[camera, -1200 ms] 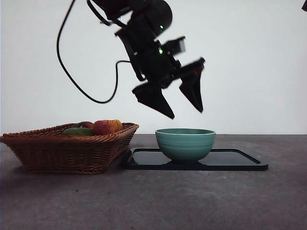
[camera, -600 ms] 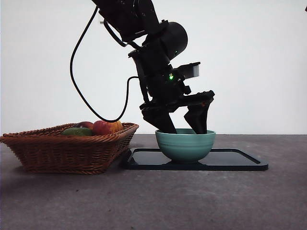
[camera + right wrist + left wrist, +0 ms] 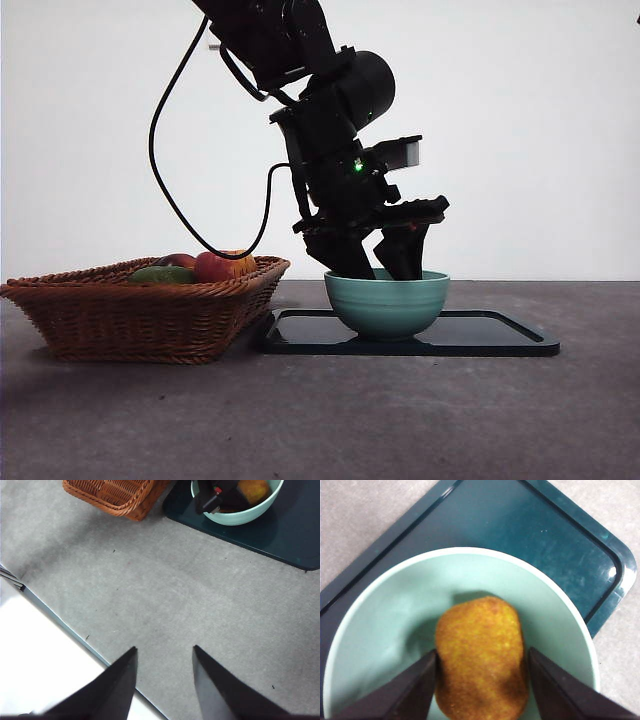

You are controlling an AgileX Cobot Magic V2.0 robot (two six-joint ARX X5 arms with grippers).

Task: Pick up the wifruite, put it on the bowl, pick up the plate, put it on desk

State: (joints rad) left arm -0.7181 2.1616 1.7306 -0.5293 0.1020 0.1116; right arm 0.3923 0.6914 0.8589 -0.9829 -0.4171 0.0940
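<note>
Your left gripper (image 3: 480,680) is down inside the bowl (image 3: 385,630), jaws spread just wider than the fruit (image 3: 480,655) between them; whether they touch it is unclear. The fruit lies on the bowl's floor. It looks light, rough-skinned and grippy: hold it across its narrow middle. The bowl sits on the tray (image 3: 500,340). Your right gripper (image 3: 162,680) waits open, well away from the bowl
</note>
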